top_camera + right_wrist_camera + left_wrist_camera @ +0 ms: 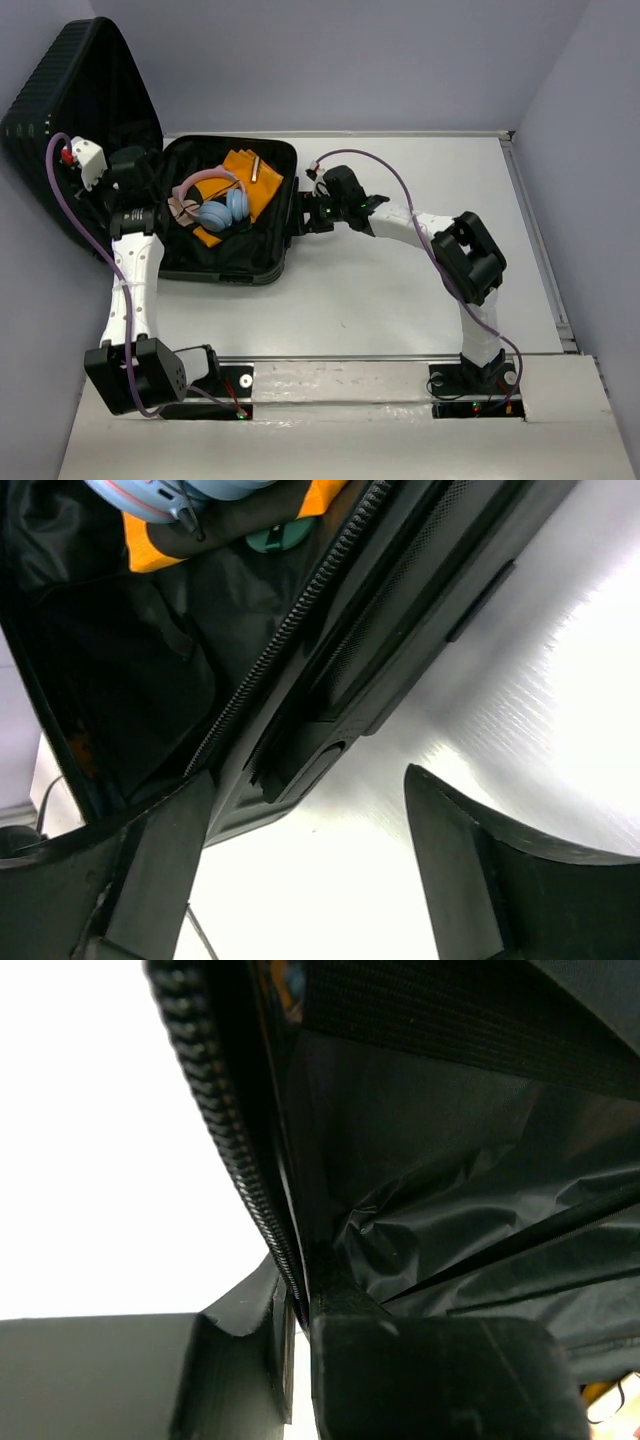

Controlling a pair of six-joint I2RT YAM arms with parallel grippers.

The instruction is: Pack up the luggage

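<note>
From above, the luggage (pixel 225 268) lies open on the left part of the surface (pixel 400 300). Its lid (pixel 70 110) stands up against the left wall, and pink-and-blue headphones (pixel 213 203) rest on an orange cloth (pixel 255 172) inside the base. The left jaws sit at the raised lid's edge, well above the base, and the right jaws are just beside its right wall. In the left wrist view the left jaws are clamped tight on the luggage's rim: the zipper (pixel 225 1140) runs down into the narrow slot between the two fingers (pixel 430 1380), with crumpled dark lining (pixel 450 1180) alongside. In the right wrist view the right jaws stand wide apart and hold nothing, one finger (pixel 150 880) by the case's corner and the other (pixel 470 880) over bare surface. The main risk, as I judge it, is how thin the left grip is. A pull could slip off the zipper edge, catch only lining and bunch it, or drag the whole case across the surface. The open right jaws are near enough to shove the wall, and the upright lid could drop onto the left arm.
</note>
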